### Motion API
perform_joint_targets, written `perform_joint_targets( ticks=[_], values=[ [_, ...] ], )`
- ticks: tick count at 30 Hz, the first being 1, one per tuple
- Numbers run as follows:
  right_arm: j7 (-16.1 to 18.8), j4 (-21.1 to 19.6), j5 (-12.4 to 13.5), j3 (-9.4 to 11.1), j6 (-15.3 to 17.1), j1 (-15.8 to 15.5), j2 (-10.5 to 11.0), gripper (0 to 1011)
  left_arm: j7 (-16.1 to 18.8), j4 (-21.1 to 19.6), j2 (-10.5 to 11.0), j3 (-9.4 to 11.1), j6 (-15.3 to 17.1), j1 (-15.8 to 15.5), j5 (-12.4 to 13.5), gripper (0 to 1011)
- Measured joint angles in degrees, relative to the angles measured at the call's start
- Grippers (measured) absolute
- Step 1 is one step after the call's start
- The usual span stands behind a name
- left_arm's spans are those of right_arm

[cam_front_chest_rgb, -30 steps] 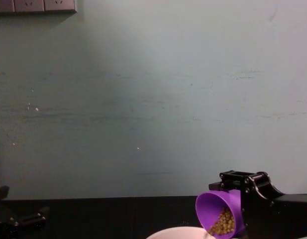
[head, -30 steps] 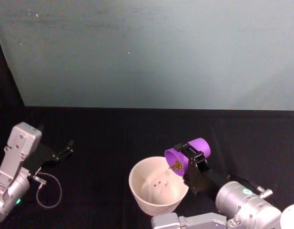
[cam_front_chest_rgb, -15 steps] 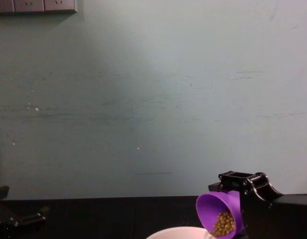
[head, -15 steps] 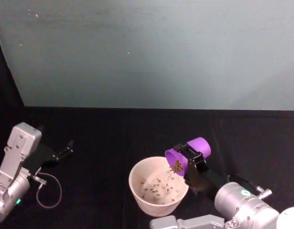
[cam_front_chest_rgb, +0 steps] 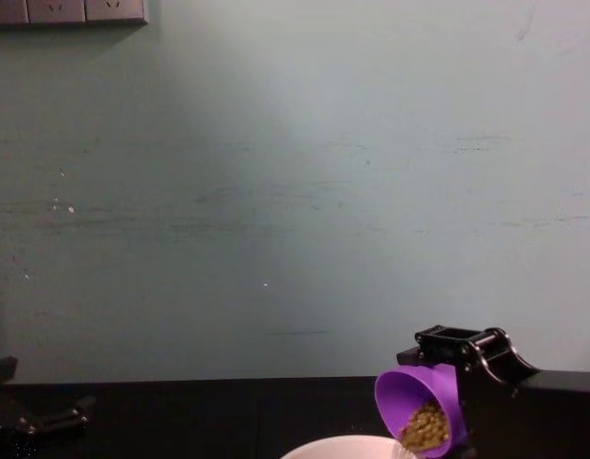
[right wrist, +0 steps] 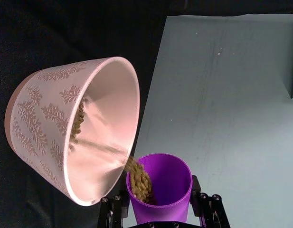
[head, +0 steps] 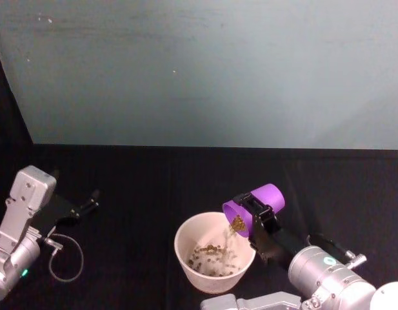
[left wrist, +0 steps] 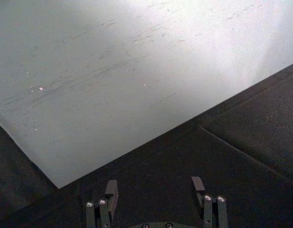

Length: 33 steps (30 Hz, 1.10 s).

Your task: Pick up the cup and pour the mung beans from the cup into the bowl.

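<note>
A: While the cup (head: 271, 194) tips over the right rim of the bowl (head: 178, 240), what holds it?
B: The right tool (head: 255, 212), clamped around it; beans (right wrist: 139, 178) spill into the bowl. The left tool (left wrist: 154, 190) gapes wide, far left, well apart.

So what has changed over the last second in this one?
The mung beans have kept streaming out of the cup. The bowl held only a scatter of them a second ago; now more lie on its bottom, with much of the white still showing. The right gripper stays shut on the tipped cup over the bowl's rim, in about the same place. The left gripper stays parked at the left, fingers open.
</note>
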Motion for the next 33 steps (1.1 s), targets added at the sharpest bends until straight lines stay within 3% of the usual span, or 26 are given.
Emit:
perform_joint_targets(
  ticks=[19,33],
  values=[
    [1.4,0.1,-4.5,-1.7,0.8,1.2,-0.1,744,0.0,0.0,0.0,0.0,0.0,0.0,0.0,1003],
    [2.4,0.9,-11.1,-4.3,2.1,2.5,0.1,743,0.0,0.0,0.0,0.0,0.0,0.0,0.0,1003]
  ],
)
